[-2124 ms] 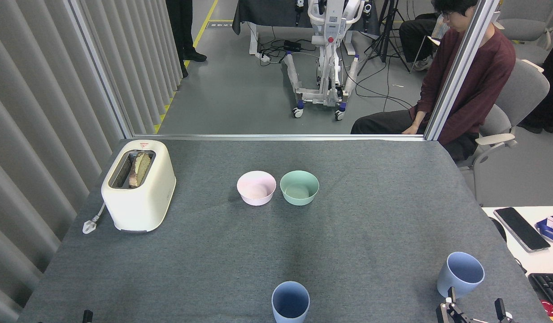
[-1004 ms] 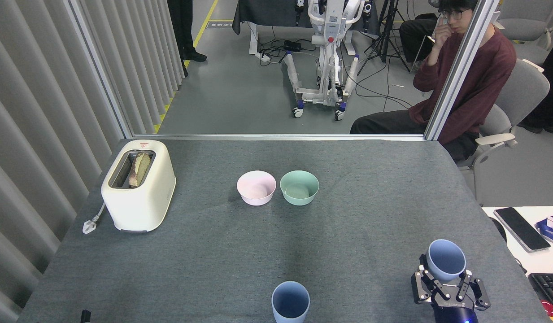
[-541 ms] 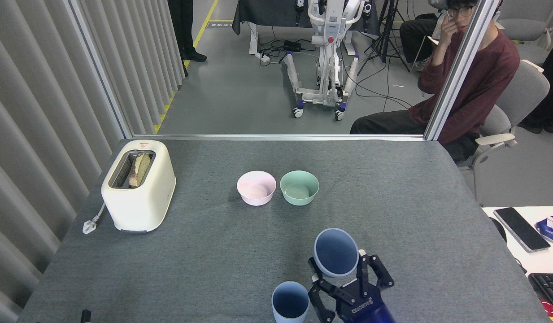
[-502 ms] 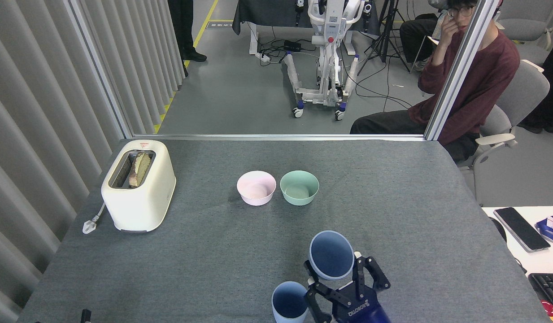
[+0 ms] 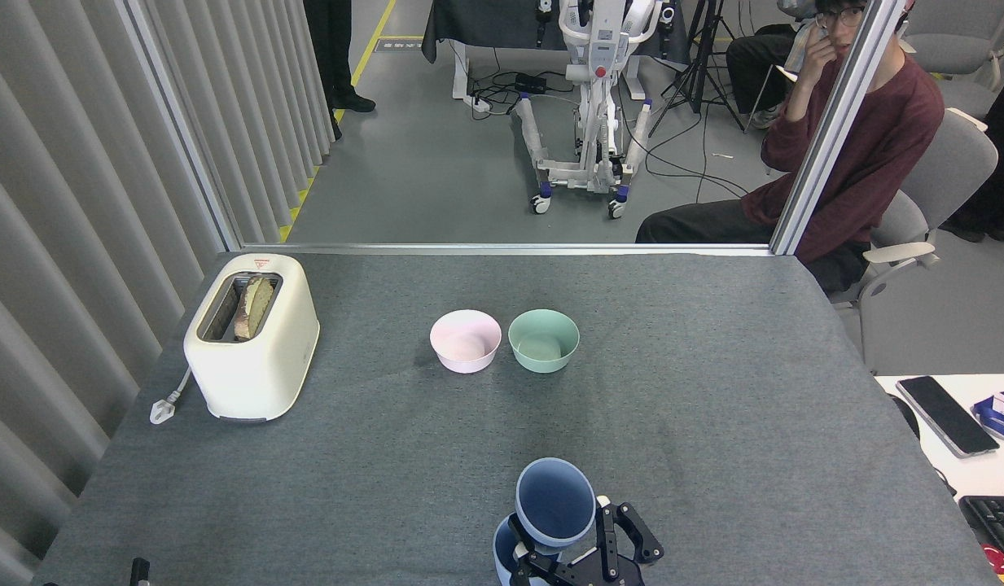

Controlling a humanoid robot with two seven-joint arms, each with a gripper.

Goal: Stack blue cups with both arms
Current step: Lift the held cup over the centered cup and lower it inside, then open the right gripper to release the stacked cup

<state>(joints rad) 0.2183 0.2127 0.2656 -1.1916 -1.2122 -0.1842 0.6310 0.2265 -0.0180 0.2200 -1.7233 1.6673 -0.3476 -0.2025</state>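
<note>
Now the right gripper (image 5: 579, 549) has its black fingers (image 5: 624, 529) wrapped around one blue cup (image 5: 554, 503) and holds it up, right over the other blue cup (image 5: 502, 553) on the gray table (image 5: 388, 456). Only a bit of the lower cup shows. Whether they touch is hard to tell. Just a dark tip of the left gripper (image 5: 139, 570) peeks in, so its grip is unclear. Farther back sit a pink bowl (image 5: 465, 340), a mint-green bowl (image 5: 543, 340) and a toaster (image 5: 252, 335).

A cream toaster (image 5: 252, 346) with bread in its slot stands near the left edge of the grey desk (image 5: 713, 366). A pink bowl (image 5: 466, 341) and a mint-green bowl (image 5: 543, 340) sit side by side toward the far edge. Behind the far right corner a person (image 5: 843, 155) sits on a chair.
</note>
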